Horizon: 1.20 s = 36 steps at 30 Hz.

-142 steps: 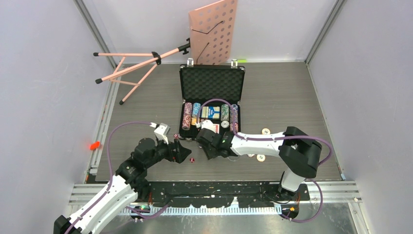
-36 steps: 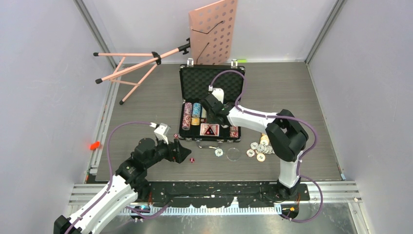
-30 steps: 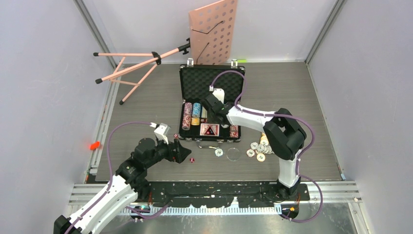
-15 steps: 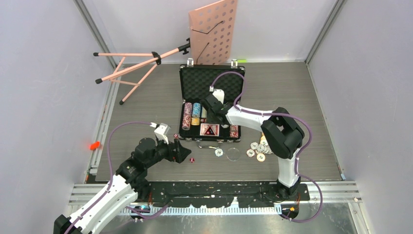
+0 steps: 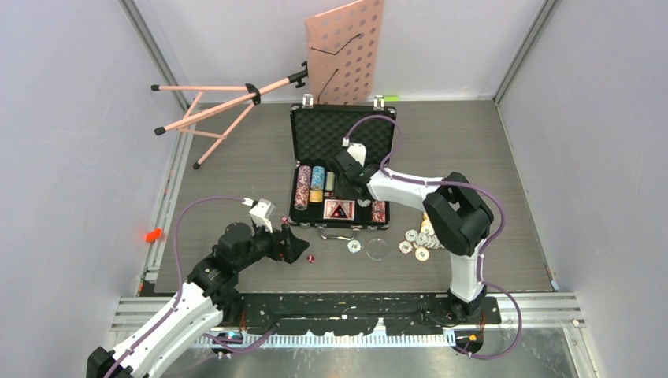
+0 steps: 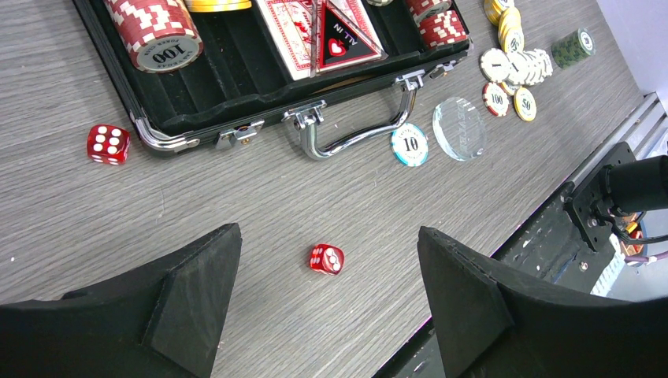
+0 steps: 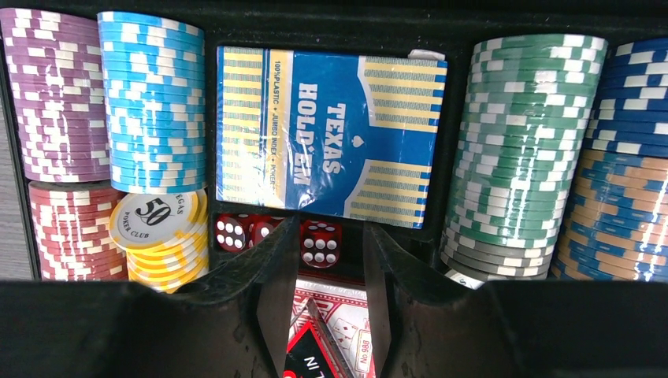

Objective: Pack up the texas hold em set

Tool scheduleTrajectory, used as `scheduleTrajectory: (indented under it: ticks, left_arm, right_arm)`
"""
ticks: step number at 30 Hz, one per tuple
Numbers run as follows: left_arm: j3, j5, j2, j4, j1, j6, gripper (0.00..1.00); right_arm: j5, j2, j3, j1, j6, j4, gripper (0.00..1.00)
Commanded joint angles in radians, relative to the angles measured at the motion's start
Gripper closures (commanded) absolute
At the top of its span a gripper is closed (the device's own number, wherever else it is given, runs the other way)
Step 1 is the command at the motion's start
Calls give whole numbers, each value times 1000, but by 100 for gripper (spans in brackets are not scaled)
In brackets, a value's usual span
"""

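- The open briefcase (image 5: 343, 134) lies at upper centre of the top view.
- Right gripper (image 7: 331, 232) hovers over its dice (image 7: 233, 233), fingers narrowly parted, empty.
- Left gripper (image 6: 327, 231) gapes wide, empty, above a red die (image 6: 326, 258).

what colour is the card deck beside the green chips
The card deck is blue with pale yellow striped panels, clearest in the right wrist view.

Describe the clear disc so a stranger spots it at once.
Find the open black briefcase mid-table and the silver handle on its near edge. Just right of that handle, on the table, lie a blue-rimmed 10 chip and the disc. It alone is see-through and unprinted; neighbouring chips are coloured and numbered.
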Motion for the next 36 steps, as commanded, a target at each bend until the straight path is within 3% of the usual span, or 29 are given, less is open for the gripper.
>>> scheduleTrajectory:
  ticks: [1, 9, 15, 18, 21, 24, 27, 31, 36]
  left_arm:
    - [5, -2, -2, 23, -3, 11, 15]
    - [4, -9, 2, 24, -3, 10, 15]
    - [9, -15, 17, 25, -3, 8, 14]
    - [10, -23, 14, 19, -3, 5, 14]
    - [9, -43, -1, 6, -3, -6, 14]
    - [6, -111, -28, -16, -3, -28, 18]
    - [9, -269, -63, -64, -3, -71, 18]
    - [-2, -397, -137, -122, -3, -125, 17]
    - [-11, -563, -238, -214, -3, -219, 15]
  right_arm:
    - [-3, -52, 0, 2, 23, 53, 58]
    - [-24, -118, -6, 3, 18, 38, 57]
    - [-113, -211, -33, 15, -7, -25, 48]
    - [-85, -244, -44, 102, -48, -73, 38]
    - [-23, -262, -56, 193, -101, -125, 38]
    - [-38, -287, -101, 264, -112, -121, 44]
    - [-76, -311, -153, 294, -84, -76, 50]
    - [-114, -326, -223, 356, -64, 20, 52]
    - [-188, -283, -242, 407, -168, 76, 52]
